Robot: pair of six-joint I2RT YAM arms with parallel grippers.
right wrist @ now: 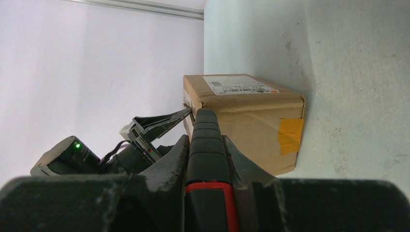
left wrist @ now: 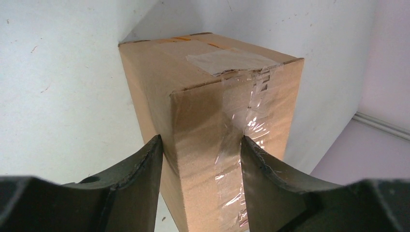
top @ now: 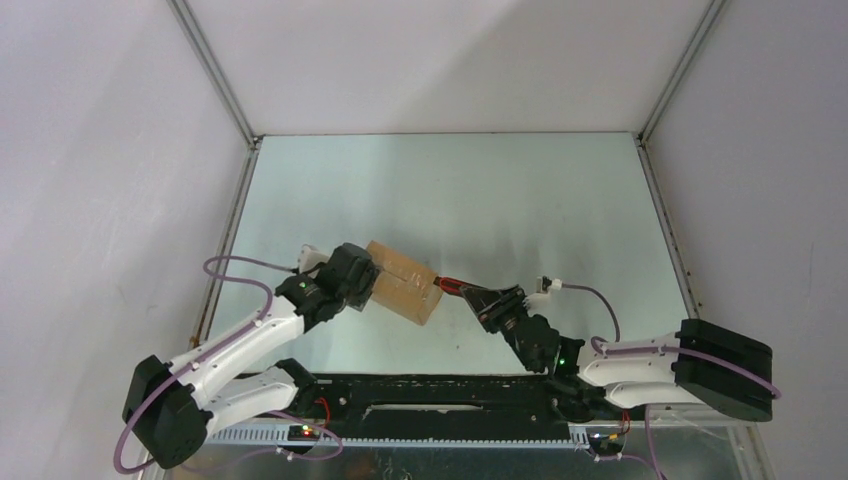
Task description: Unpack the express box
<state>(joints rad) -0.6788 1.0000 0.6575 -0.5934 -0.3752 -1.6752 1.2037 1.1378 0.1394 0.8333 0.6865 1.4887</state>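
Observation:
The express box [top: 405, 283], a brown carton sealed with clear tape, lies on the table left of centre. My left gripper [top: 362, 276] is open at its left end. In the left wrist view the fingers [left wrist: 145, 166] stand open in front of the box [left wrist: 212, 92] at a taped corner. My right gripper [top: 492, 301] is shut on a red-and-black utility knife [top: 455, 286], whose tip points at the box's right end. In the right wrist view the knife [right wrist: 207, 159] reaches the box [right wrist: 246, 116] at its edge; the white label [right wrist: 237, 84] and an orange tape patch [right wrist: 290, 134] show.
The pale green table [top: 500, 200] is walled by white panels at the back and both sides. A metal frame rail [top: 225, 230] runs along the left edge. The black base rail [top: 440, 395] lies at the near edge.

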